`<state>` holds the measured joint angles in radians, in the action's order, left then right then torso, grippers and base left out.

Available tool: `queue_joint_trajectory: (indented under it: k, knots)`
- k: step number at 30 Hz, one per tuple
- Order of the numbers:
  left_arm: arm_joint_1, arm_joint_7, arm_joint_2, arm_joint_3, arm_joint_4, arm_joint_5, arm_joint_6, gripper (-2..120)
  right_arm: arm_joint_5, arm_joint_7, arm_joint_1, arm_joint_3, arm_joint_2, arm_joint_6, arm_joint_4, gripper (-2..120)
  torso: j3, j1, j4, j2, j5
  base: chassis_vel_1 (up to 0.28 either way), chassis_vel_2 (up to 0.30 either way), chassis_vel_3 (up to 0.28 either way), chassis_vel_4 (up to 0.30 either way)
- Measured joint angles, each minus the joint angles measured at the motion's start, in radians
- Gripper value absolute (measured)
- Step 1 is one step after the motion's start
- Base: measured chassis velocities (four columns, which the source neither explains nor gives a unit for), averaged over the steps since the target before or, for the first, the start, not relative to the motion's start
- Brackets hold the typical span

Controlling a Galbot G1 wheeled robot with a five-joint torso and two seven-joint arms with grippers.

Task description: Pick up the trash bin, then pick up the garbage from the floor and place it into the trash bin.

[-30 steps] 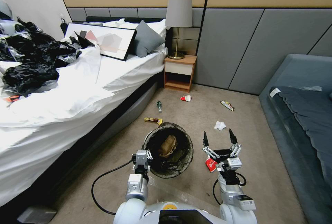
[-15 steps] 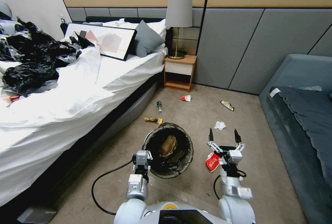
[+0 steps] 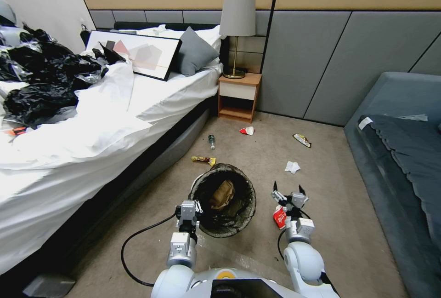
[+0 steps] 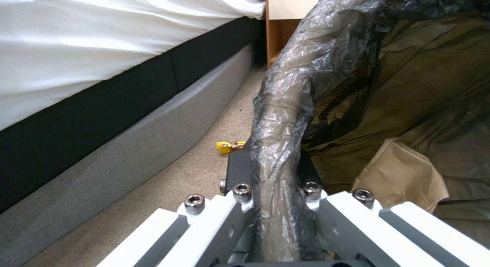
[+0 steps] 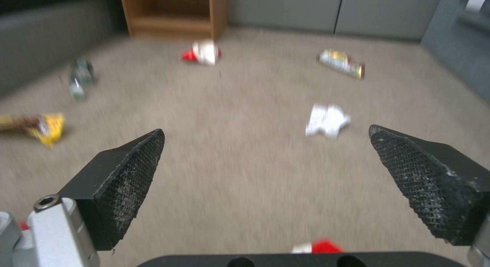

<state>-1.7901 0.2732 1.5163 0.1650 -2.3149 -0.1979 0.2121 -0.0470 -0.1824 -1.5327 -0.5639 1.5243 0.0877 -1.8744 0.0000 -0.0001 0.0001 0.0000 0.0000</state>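
Observation:
The trash bin (image 3: 248, 206) stands on the carpet in front of me, with a dark liner bag over its rim (image 4: 286, 98) and a tan paper piece (image 3: 223, 193) inside. My left gripper (image 3: 189, 208) is shut on the bin's left rim. My right gripper (image 3: 288, 192) hangs open low over a red-and-white wrapper (image 3: 279, 217) to the right of the bin. In the right wrist view the open fingertips (image 5: 148, 144) frame bare carpet. Beyond them lie a white tissue (image 5: 327, 120), a shiny wrapper (image 5: 341, 63), another red-and-white wrapper (image 5: 203, 52), a small bottle (image 5: 79, 77) and a yellow snack wrapper (image 5: 43, 126).
A bed (image 3: 115, 118) with white sheets and black plastic bags (image 3: 41, 82) runs along the left. A wooden nightstand (image 3: 238, 98) with a lamp stands at the back wall. A grey sofa (image 3: 404, 151) lines the right. A black cable (image 3: 138, 243) loops by my left arm.
My right gripper has dropped toward the floor and come a little left, closer to the red-and-white wrapper, and it stays open. The left gripper and bin have not moved.

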Motion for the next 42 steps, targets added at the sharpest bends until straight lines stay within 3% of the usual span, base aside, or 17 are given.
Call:
queue_joint_trajectory:
  k: [6, 17, 28, 42]
  knots:
    - [-0.004, 0.002, -0.003, 0.0, -0.007, -0.001, 0.0, 0, -0.02, -0.001, 0.077, 0.003, -0.005, 0.053, 0.159, 100, 0.0, 0.0, -0.0001, 0.0, 0.0001, 0.0, 0.0, 0.0, 0.0]
    - [-0.009, 0.003, -0.002, 0.002, -0.009, -0.003, -0.003, 0, -0.02, -0.001, 0.166, -0.009, -0.014, 0.048, 0.358, 100, 0.0, 0.0, -0.0001, 0.0, 0.0, 0.0, 0.0, 0.0, 0.0]
    - [-0.012, 0.005, -0.001, 0.004, -0.009, -0.008, -0.006, 0, -0.043, 0.009, 0.267, -0.058, -0.032, -0.014, 0.572, 100, 0.0, 0.0, 0.0, 0.0, 0.0001, 0.0, 0.0, 0.0, 0.0]
    - [-0.015, 0.005, -0.001, 0.004, -0.008, -0.014, -0.008, 0, -0.047, 0.021, 0.351, -0.059, -0.046, -0.097, 0.72, 96, 0.0, 0.0, 0.0, 0.0, 0.0, 0.0, 0.0, 0.0, 0.0]
